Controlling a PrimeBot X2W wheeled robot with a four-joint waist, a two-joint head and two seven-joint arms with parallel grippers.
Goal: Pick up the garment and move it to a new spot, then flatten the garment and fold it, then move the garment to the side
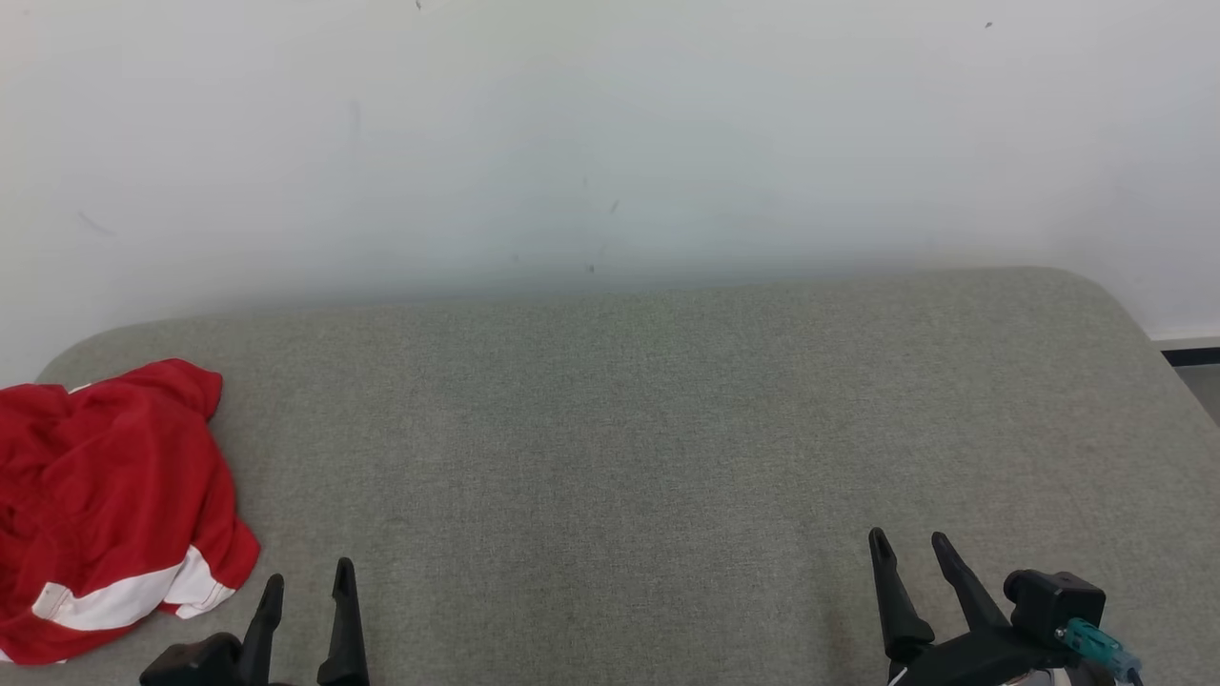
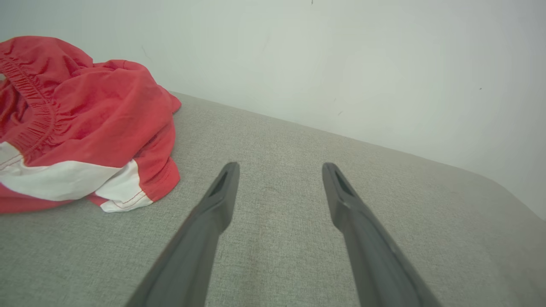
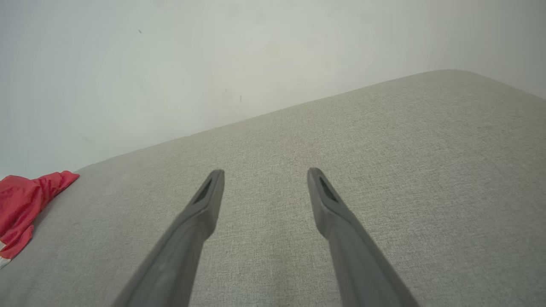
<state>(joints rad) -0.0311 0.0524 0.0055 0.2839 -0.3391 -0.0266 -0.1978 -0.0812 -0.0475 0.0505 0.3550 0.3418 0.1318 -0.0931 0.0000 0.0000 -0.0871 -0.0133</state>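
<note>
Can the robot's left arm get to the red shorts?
Probably yes. The red shorts lie close beside the left gripper, whose fingers are open, and there is just bare grey cushion between them.

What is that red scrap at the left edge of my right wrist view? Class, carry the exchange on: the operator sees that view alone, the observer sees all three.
Observer: It is a whole red garment with a broad white band, crumpled in a heap on the grey cushion.
Operator: Does the left claw have hold of it?
Observer: No. The left claw is open and sits beside the heap's near edge, apart from it.
Operator: Is there anything on it worth aiming for?
Observer: The left wrist view shows a gathered elastic waistband lying exposed on top of the heap.
</note>
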